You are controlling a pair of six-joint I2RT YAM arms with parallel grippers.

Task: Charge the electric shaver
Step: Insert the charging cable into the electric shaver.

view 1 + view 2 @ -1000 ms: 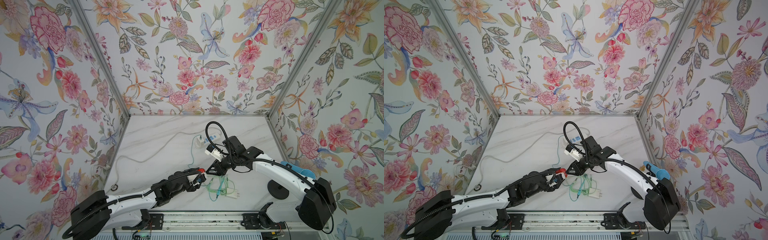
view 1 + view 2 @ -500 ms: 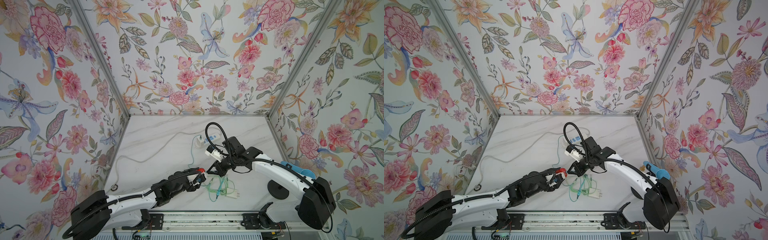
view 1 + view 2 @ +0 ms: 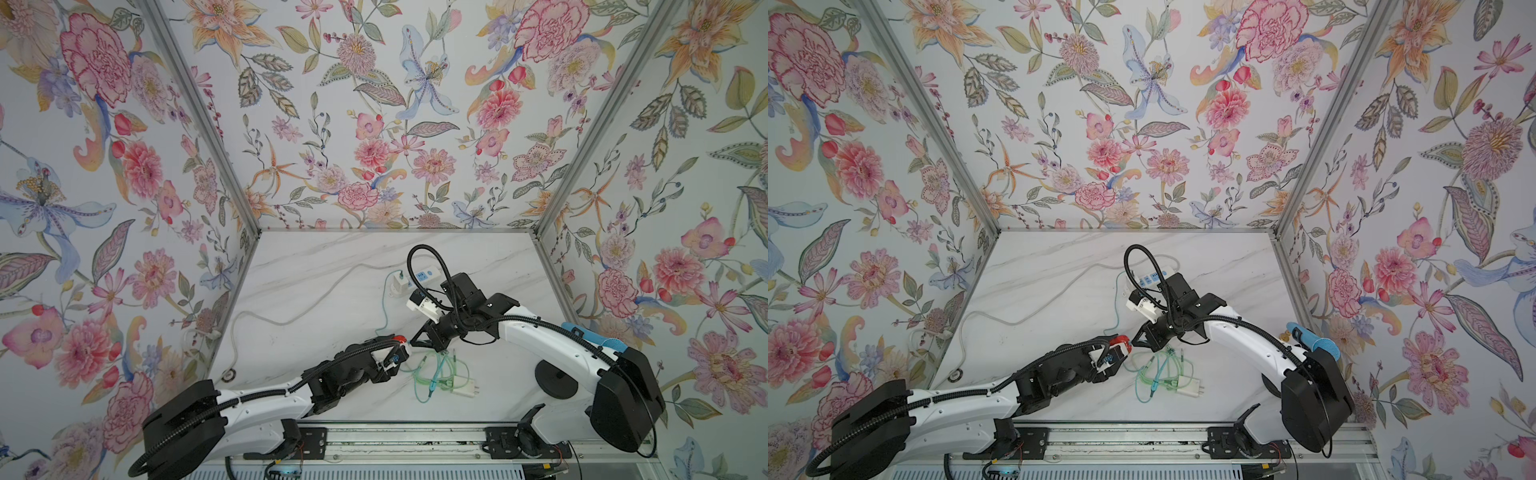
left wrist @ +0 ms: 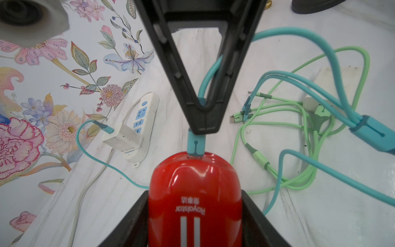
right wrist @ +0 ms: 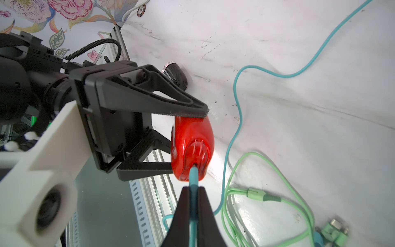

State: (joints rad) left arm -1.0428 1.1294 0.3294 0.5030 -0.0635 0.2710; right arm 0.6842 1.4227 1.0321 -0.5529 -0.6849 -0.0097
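The red electric shaver is held off the table between the fingers of my left gripper, and it shows in both top views. My right gripper is shut on the teal charging plug. The plug's tip meets the socket in the shaver's end. The teal cable runs back to a white adapter seated in the power strip. Both grippers meet tip to tip near the table's front middle, with the right gripper just right of the shaver.
A tangle of green and teal cables with a white plug block lies just right of the grippers. A black round base and a blue-handled item sit at the right. A small black cylinder lies below the left gripper. The strip's white cord trails left.
The right gripper's jaws have closed onto the teal plug at the shaver's end. Both arms hold almost the same places.
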